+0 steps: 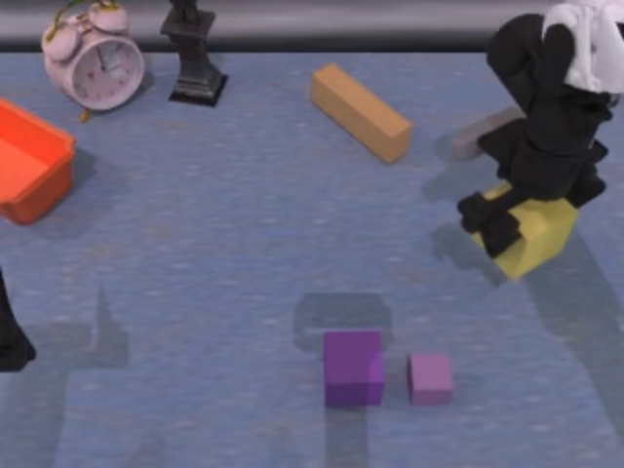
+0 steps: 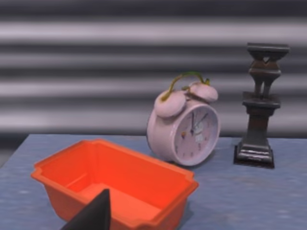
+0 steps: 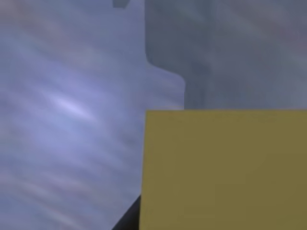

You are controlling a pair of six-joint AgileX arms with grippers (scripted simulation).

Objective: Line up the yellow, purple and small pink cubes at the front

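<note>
My right gripper (image 1: pixel 534 203) is shut on the yellow cube (image 1: pixel 538 234) at the right side of the table, about mid-depth. The cube hangs tilted, and its shadow falls on the table to its left. In the right wrist view the yellow cube (image 3: pixel 225 170) fills the near corner, with one dark finger (image 3: pixel 129 218) against its side. The purple cube (image 1: pixel 352 367) rests at the front centre. The small pink cube (image 1: pixel 430 377) sits just to its right, with a narrow gap between them. My left gripper (image 1: pixel 10 341) is parked at the left edge.
A long tan block (image 1: pixel 360 111) lies at the back centre. An orange bin (image 1: pixel 29 161), a pink alarm clock (image 1: pixel 93 63) and a dark statuette (image 1: pixel 195 54) stand at the back left.
</note>
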